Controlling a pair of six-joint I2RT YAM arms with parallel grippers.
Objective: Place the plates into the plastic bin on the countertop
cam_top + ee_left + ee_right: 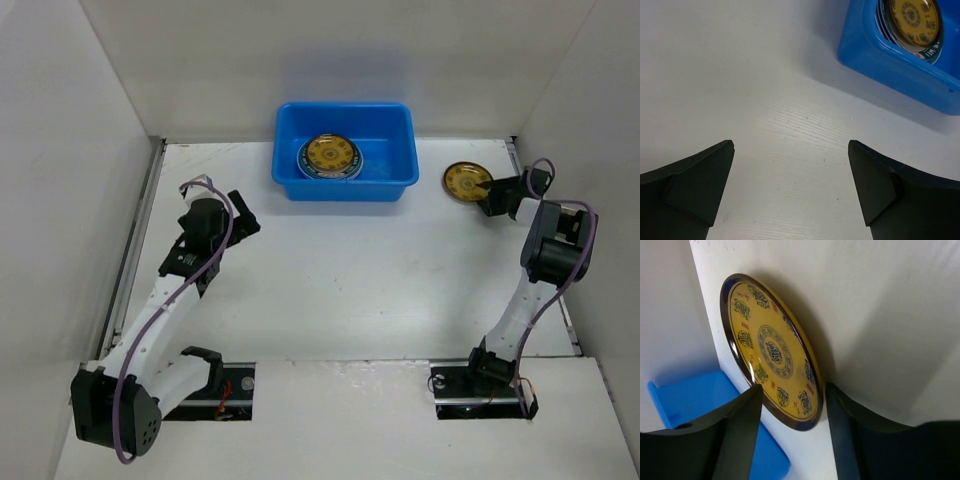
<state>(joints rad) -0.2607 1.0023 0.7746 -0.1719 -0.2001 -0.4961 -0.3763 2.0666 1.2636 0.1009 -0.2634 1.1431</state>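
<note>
The blue plastic bin [345, 150] stands at the back middle of the white countertop [350, 270]. It holds a stack of plates with a yellow-gold patterned plate [331, 155] on top; the plates beneath are mostly hidden. A second yellow-gold plate [466, 180] lies on the countertop to the right of the bin. My right gripper [487, 198] is open at this plate's near edge. In the right wrist view the plate [772, 352] has its rim between the parted jaws of the gripper [792, 387]. My left gripper [238, 215] is open and empty, left of the bin. The left wrist view shows the gripper [790, 145] over bare countertop.
White walls enclose the countertop at the back and on both sides. The bin's corner [890, 60] and the top plate [915, 20] show at the upper right of the left wrist view. The bin [700, 405] also shows behind the right gripper's left finger.
</note>
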